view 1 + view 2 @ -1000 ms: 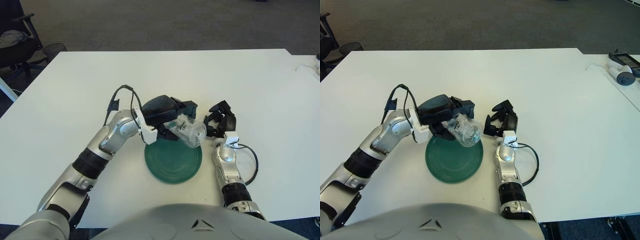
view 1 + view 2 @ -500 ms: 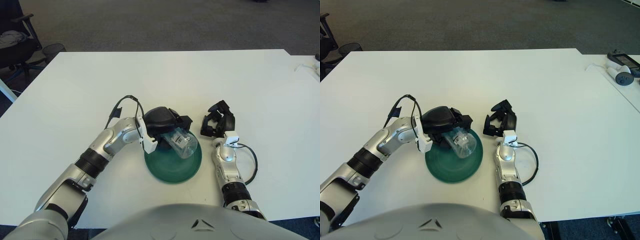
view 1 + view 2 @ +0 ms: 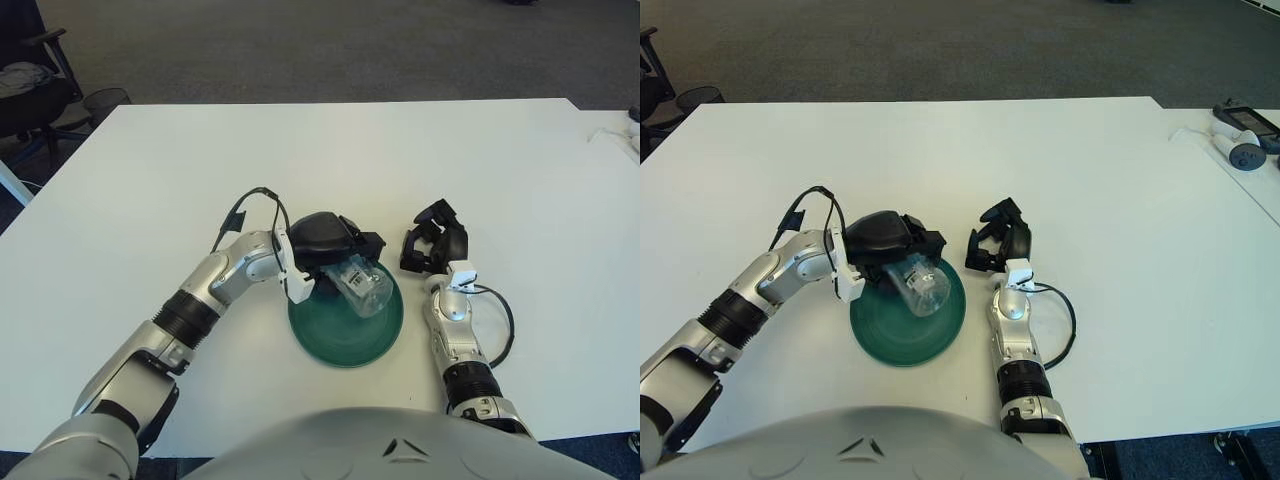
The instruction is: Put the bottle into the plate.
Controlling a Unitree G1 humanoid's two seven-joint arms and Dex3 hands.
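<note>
left hand (image 3: 335, 250) gripping bottle (image 3: 362, 286), over plate (image 3: 345, 340)

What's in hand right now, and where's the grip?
The left hand holds the clear bottle by its far end, over the green plate. The right hand holds nothing.

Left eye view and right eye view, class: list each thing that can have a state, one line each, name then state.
bottle: clear, tipped on its side over the plate, gripped by the left hand.
plate: green, flat on the table, under the bottle.
left hand: closed on the bottle, above the plate's far edge.
right hand: right of the plate, holding nothing.
table: white, carrying the plate.
</note>
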